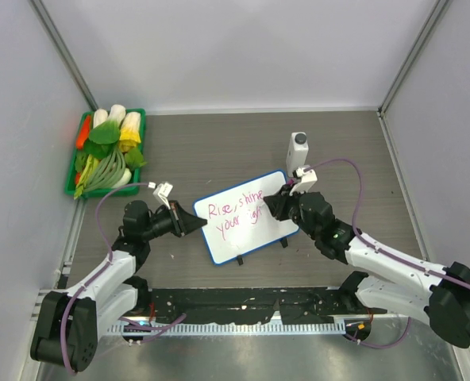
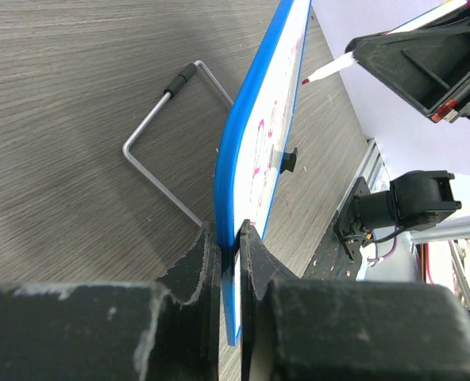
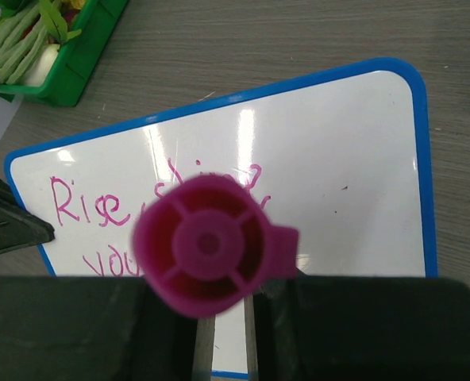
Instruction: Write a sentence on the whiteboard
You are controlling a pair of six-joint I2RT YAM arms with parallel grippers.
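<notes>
The whiteboard [image 1: 247, 238], white with a blue rim, is propped at a tilt in the table's middle. The sentence [image 1: 235, 210], two lines of pink handwriting, starts with "Rise" [image 3: 80, 206]. My left gripper [image 1: 197, 225] is shut on the whiteboard's left edge; the left wrist view shows the blue rim [image 2: 236, 159] pinched between the jaws of that gripper [image 2: 229, 246]. My right gripper [image 1: 279, 205] is shut on a pink marker [image 3: 207, 244], whose cap end hides part of the writing. The marker's tip [image 2: 328, 71] sits close to the board face; contact is unclear.
A green basket [image 1: 71, 181] of vegetables sits at the back left. A white bottle with a grey cap [image 1: 298, 151] stands just behind the board. A bent wire stand [image 2: 152, 135] reaches out from the board's back. A black rail [image 1: 243, 305] runs along the near edge.
</notes>
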